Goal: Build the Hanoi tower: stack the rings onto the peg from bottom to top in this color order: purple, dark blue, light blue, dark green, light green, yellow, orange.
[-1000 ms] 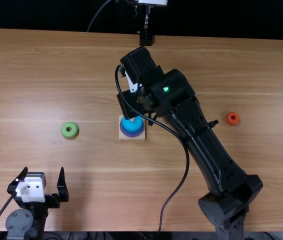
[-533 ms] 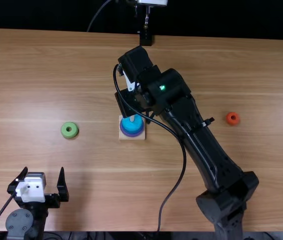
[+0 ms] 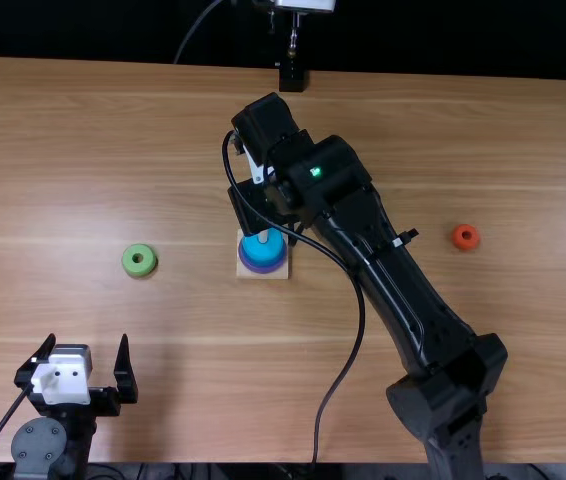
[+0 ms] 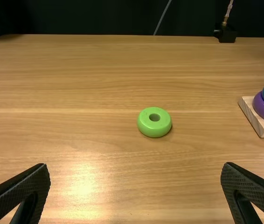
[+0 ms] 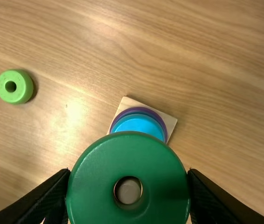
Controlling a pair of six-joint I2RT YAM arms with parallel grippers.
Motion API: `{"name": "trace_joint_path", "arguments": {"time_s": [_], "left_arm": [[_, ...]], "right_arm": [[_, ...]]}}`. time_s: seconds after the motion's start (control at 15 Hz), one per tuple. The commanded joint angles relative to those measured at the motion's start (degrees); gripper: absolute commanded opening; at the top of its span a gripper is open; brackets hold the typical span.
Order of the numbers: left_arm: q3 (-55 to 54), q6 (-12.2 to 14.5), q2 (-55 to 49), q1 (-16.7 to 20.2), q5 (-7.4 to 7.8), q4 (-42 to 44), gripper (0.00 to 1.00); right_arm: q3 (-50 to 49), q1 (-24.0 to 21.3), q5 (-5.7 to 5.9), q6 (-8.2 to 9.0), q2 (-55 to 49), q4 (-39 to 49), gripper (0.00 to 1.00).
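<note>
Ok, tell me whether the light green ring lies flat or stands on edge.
Flat: the light green ring rests on the table with its round hole facing up.

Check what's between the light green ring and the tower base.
Just bare tabletop between the light green ring and the tower base, in the top view and left wrist view.

Over at the light brown wooden table (image 3: pixel 83 150)'s far edge sits a small black block (image 3: pixel 291 78) under a slim metal rod (image 3: pixel 293 42), near a thin grey cable (image 3: pixel 195 33).
</note>
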Motion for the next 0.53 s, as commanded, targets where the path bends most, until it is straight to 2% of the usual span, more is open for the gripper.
{"name": "trace_joint_path", "arguments": {"time_s": [0.0,0.47], "left_arm": [[-6.00,0.22,-0.69,0.35,-0.27,-4.55,1.00],[-6.00,0.22,-0.69,0.35,-0.27,-4.55,1.00]], "right_arm": [[0.87,0.06,0.28,-0.44,0.90,-0.13,0.00],[0.78,-0.12,0.38,-0.12,0.81,-0.02,0.00]]}}
